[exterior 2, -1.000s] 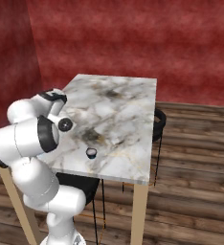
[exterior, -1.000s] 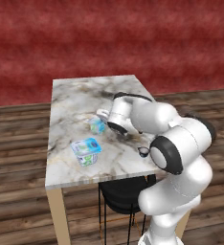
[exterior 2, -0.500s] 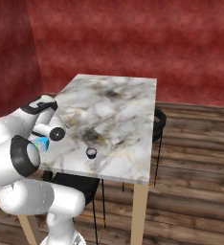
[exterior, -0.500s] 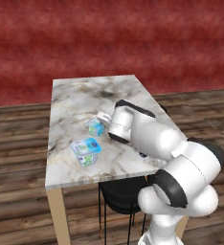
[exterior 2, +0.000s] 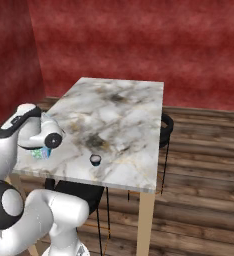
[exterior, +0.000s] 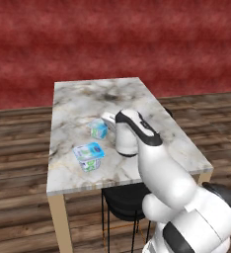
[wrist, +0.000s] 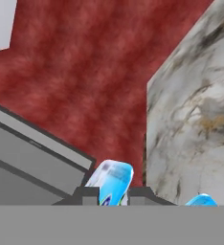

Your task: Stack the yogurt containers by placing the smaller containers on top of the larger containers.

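Partly hidden by the arm, claw [wrist: 111, 195] clamped on small teal tub [exterior: 98, 129], big blue-topped tub [exterior: 89, 156] nearby

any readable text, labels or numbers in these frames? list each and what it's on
None can be read.
Big blue-topped tub: green marks on its white side, too blurred to read.
Small teal tub: printed pattern, no legible letters.
Tiny dark cup: no marking visible.
Marble table: only veining, no text.
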You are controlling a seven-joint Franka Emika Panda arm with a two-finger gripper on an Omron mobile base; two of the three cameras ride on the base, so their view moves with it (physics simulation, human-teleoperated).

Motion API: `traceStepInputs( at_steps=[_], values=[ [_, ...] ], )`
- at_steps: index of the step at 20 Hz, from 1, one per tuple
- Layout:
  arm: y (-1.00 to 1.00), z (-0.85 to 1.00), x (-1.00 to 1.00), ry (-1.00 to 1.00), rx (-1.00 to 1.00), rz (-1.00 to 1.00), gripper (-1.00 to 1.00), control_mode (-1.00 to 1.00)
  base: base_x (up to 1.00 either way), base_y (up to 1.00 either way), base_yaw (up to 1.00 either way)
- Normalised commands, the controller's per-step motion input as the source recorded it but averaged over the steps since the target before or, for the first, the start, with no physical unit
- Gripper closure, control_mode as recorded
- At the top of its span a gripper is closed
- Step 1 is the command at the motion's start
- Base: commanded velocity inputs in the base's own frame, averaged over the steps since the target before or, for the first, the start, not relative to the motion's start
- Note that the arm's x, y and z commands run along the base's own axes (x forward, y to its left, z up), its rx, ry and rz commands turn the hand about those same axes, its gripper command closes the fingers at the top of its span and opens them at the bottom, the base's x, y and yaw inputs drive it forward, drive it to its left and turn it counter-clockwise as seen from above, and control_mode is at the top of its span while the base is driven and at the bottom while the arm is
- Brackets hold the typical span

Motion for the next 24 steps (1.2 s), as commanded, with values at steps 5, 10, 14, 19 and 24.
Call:
traceStepInputs(
  at_steps=[5, 10, 14, 19, 24],
  values=[
    [0.0, 0.5, -0.45, 0.0, 0.03, 0.05, 1.0, -1.0, 0.0, 0.0, 0.0],
    [-0.02, 0.4, -0.51, 0.0, 0.01, 0.05, 1.0, -1.0, 0.0, 0.0, 0.0],
    [-0.04, 0.21, -0.51, 0.0, 0.0, 0.04, 1.0, -1.0, 0.0, 0.0, 0.0],
    [-0.04, 0.1, -0.44, -0.02, 0.0, 0.04, 1.0, -1.0, 0.0, 0.0, 0.0],
    [-0.19, 0.01, -0.27, -0.06, 0.0, 0.02, 1.0, -1.0, 0.0, 0.0, 0.0]
  ],
)
